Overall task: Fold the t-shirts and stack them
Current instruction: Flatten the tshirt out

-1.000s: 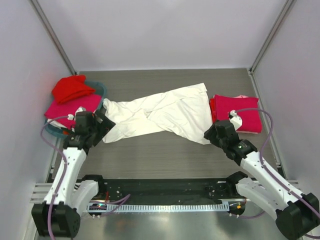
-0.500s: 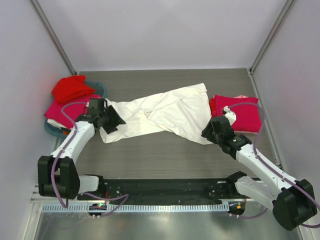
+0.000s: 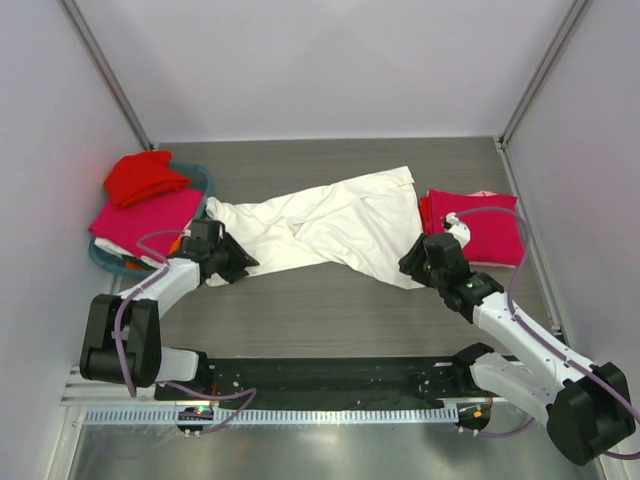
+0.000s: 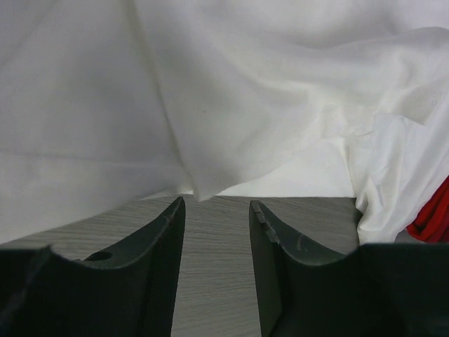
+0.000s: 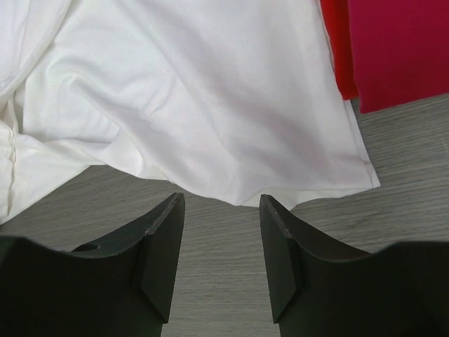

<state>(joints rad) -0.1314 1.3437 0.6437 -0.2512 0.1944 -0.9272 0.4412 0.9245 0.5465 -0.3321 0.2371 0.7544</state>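
A crumpled white tee (image 3: 320, 225) lies across the middle of the table (image 3: 330, 305), with the left gripper (image 4: 216, 203) at its 8 o'clock edge and the right gripper (image 5: 221, 200) at its 4 o'clock hem, both spread apart and grasping nothing, and a folded pink tee (image 3: 488, 230) at 3 o'clock.

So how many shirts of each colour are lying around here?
White: at least 2, the rumpled white cotton t-shirt mid-table, another under the magenta-pink one in the basket.
Red: 2, crumpled red t-shirt on the teal plastic basket, folded red t-shirt in the right stack.
Magenta-pink: 2, magenta-pink t-shirt on the basket, folded magenta-pink t-shirt topping that stack.
Total: at least 6.
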